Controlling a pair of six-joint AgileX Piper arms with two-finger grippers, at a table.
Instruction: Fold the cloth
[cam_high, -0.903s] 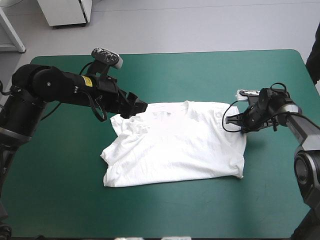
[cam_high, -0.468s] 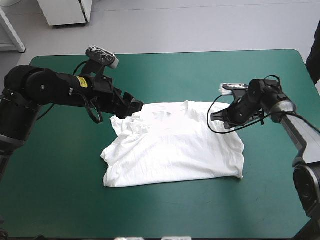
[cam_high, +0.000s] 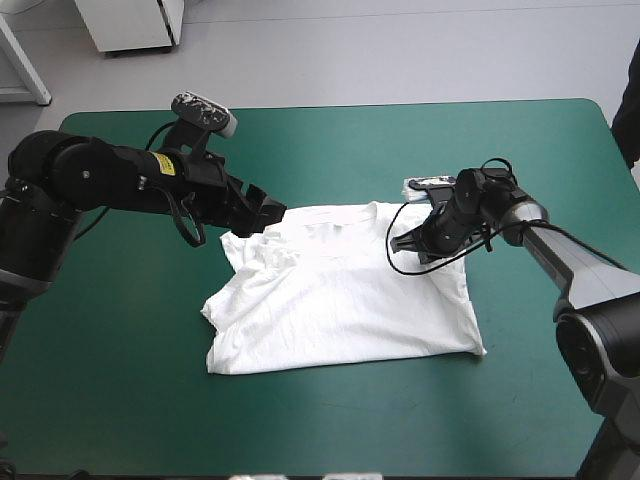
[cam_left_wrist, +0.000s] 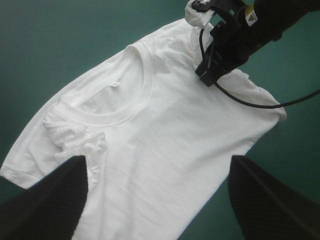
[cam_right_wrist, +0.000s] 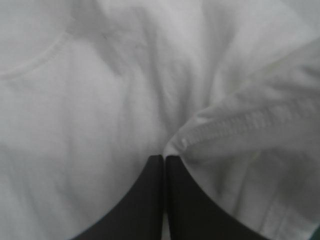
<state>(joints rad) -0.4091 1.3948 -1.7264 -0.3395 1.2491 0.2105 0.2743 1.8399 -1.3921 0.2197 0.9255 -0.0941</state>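
The teal-green cover (cam_high: 350, 150) is lying smooth over the table (cam_high: 330, 104). Its far corners are curving round at both ends.

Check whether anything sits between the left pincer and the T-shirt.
Nothing visible does. The left pincer is open high above the T-shirt's bunched sleeve, with only white fabric ahead of it. The right pincer grips the opposite sleeve, well clear.

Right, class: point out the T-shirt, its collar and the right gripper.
T-shirt (cam_high: 340, 300), high view, middle of its front.
Collar (cam_left_wrist: 141, 105), left wrist view, the ribbed neck band.
Right gripper (cam_right_wrist: 164, 161), right wrist view, where its fingertips meet.
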